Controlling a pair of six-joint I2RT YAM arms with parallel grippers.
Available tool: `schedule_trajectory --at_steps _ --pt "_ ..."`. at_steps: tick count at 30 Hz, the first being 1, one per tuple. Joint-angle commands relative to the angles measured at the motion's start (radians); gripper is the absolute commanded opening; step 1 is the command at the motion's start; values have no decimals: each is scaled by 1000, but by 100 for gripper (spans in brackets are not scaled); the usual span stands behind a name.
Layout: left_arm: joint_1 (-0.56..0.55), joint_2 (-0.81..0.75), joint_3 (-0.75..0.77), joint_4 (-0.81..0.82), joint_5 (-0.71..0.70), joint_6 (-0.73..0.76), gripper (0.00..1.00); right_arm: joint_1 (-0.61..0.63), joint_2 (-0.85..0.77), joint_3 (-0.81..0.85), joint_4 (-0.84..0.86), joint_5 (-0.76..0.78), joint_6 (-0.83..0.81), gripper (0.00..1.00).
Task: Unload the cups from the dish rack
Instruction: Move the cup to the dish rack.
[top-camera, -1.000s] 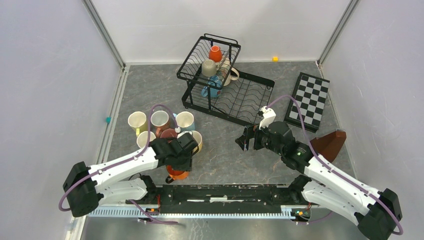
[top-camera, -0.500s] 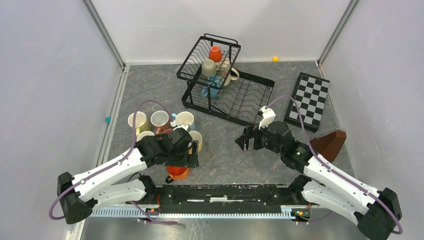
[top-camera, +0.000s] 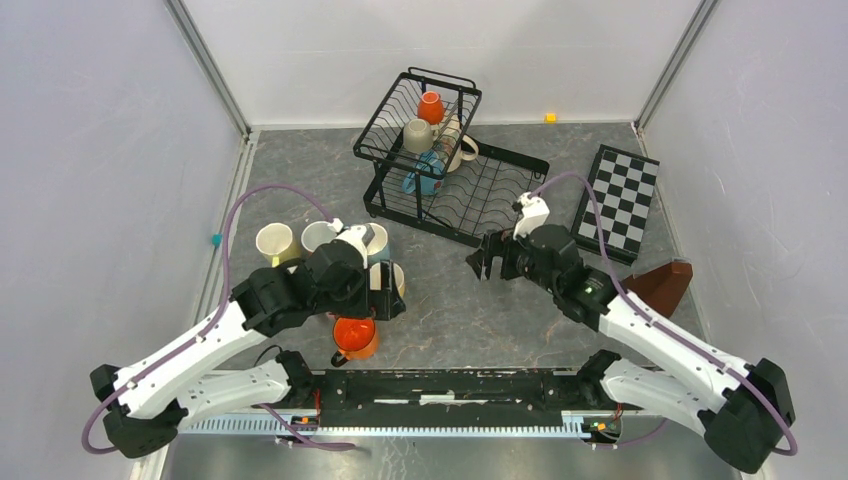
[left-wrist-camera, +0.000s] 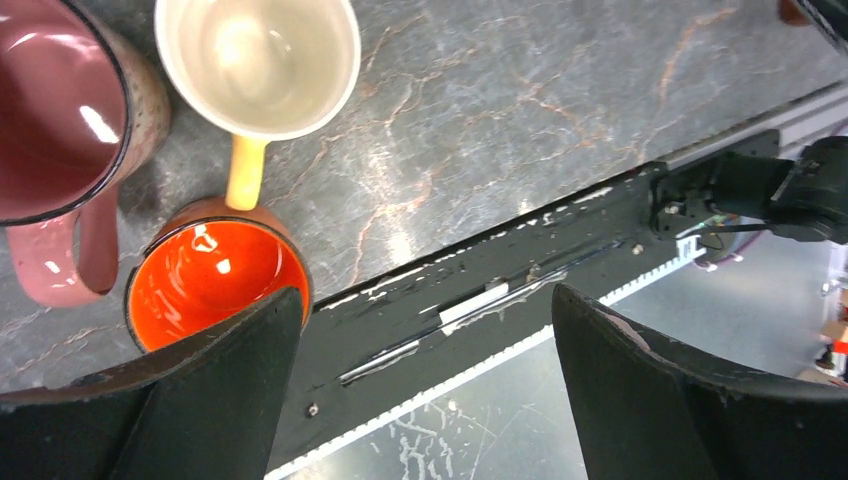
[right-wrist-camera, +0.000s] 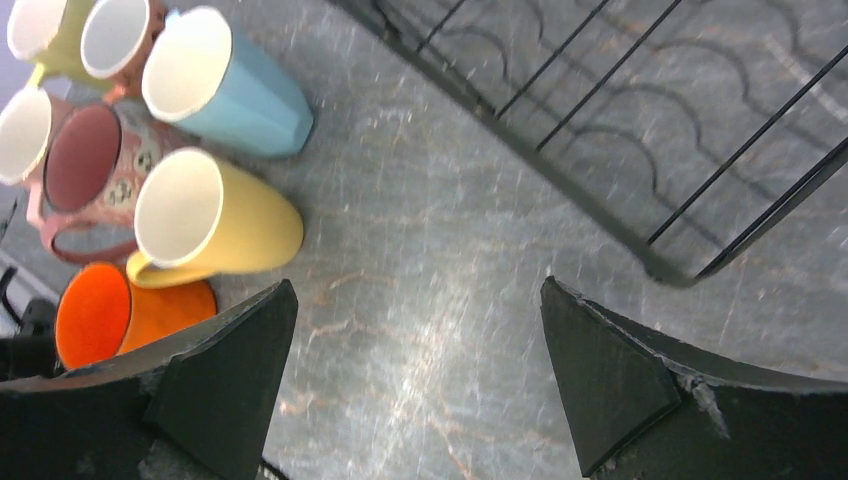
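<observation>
1. Left gripper (left-wrist-camera: 425, 295) released, empty, over orange cup (left-wrist-camera: 215, 285) by front edge; a swing could topple yellow cup (left-wrist-camera: 258, 62).
2. Right gripper (right-wrist-camera: 415, 285) released, empty; cups (top-camera: 418, 135) in rack (top-camera: 490, 200) near back edge; wires may snag handles.

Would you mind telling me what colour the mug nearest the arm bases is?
The mug is bright orange, clearest in the left wrist view.

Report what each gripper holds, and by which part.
Nothing is held. The left gripper and the right gripper both have open, empty jaws.
</observation>
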Motion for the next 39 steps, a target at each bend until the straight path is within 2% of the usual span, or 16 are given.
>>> schedule_trajectory --at_steps 1,6,12,23,29,39 --pt "-3 -11 41 84 30 54 100 -82 59 69 151 5 -55 98" --pt "-3 -27 43 135 49 51 100 -242 173 67 393 -192 -127 98" --pt "-3 -58 49 144 53 48 100 -372 410 147 605 -377 -140 98" --pt "-3 -144 47 139 60 27 100 -474 825 438 788 -587 -149 98" --pt "-3 -145 59 124 65 28 100 -528 1022 614 821 -679 -111 98" --pt "-2 -115 72 131 65 30 100 -547 1270 928 673 -721 -141 94"
